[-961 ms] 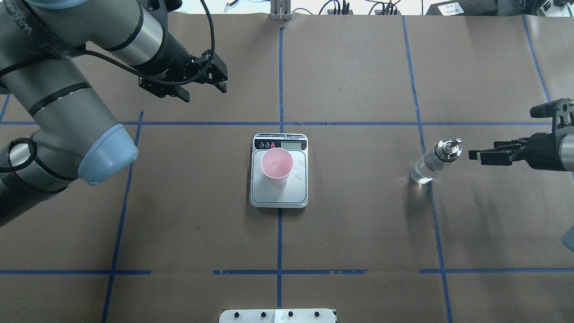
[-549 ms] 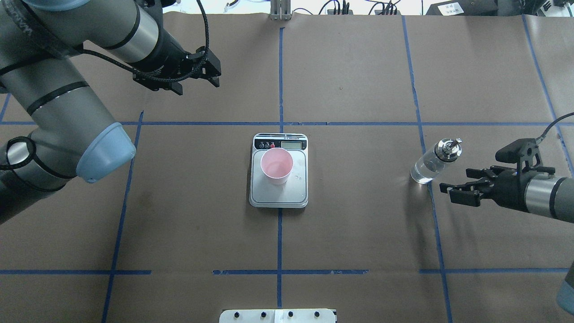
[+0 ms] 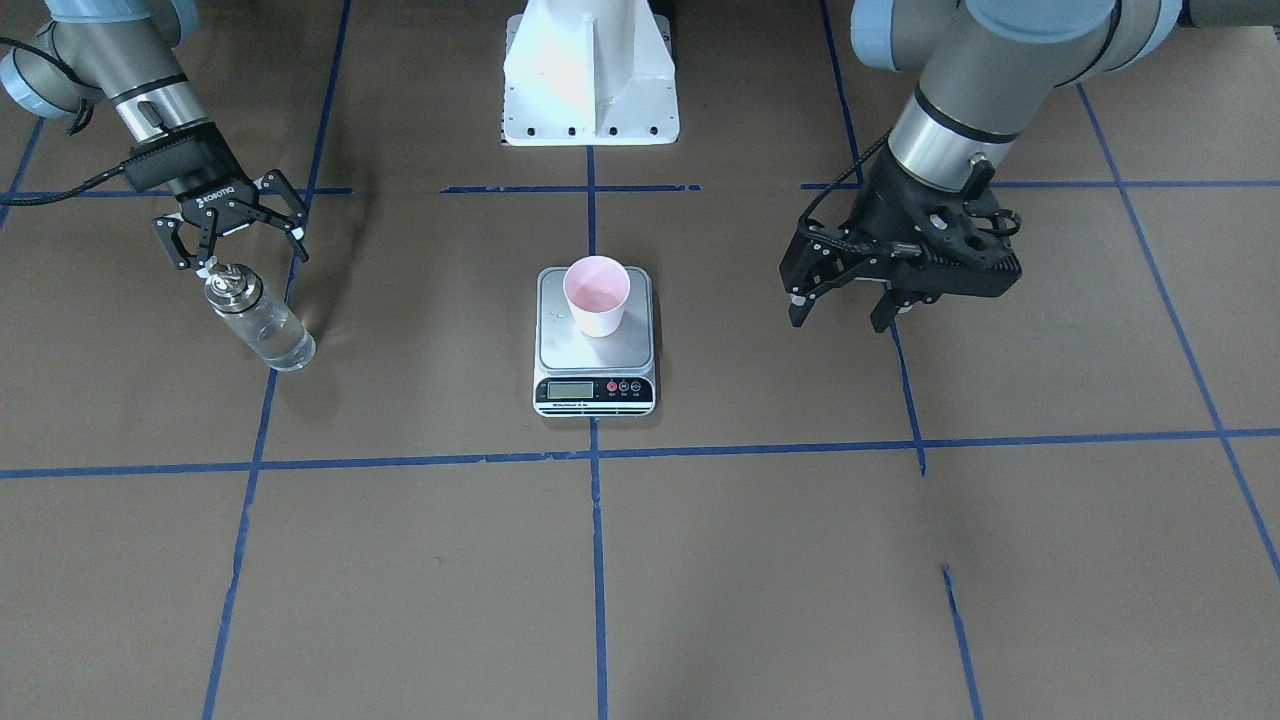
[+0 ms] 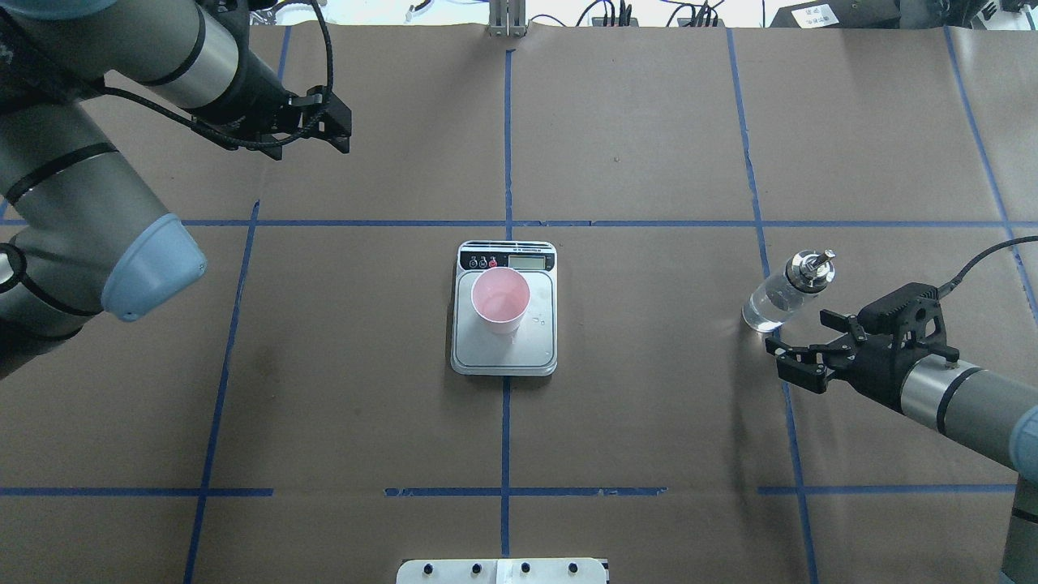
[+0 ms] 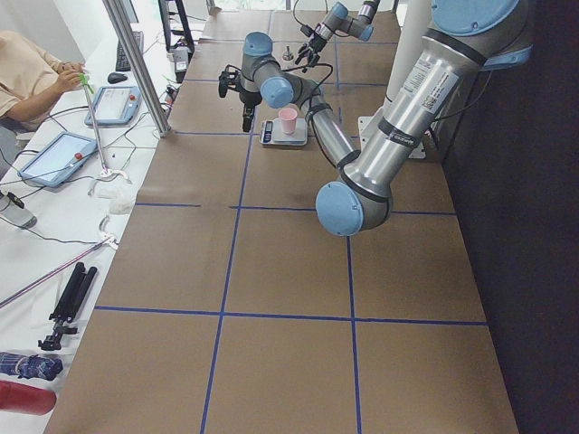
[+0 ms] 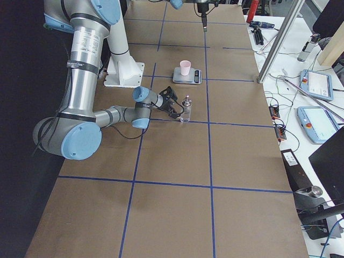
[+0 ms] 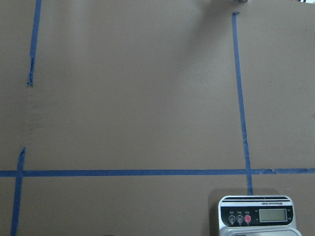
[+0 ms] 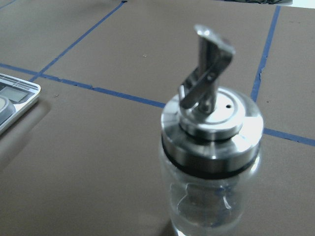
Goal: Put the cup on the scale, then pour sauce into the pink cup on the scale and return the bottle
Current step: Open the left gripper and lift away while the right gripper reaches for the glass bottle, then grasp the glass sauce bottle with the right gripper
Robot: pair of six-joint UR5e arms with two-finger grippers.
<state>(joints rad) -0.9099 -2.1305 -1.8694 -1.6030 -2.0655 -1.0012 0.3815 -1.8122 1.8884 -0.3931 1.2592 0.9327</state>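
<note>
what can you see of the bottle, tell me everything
The bottle is small, round and of clear glass, with a shiny metal collar and a thin bent metal spout on top. It stands upright on the brown table, its base by a blue tape line. How full it is I cannot tell. Nothing else touches it; the open right gripper is close beside it, not around it.

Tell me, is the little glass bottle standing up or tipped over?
Upright. The bottle stands on its base on the table, with its metal spout on top.
</note>
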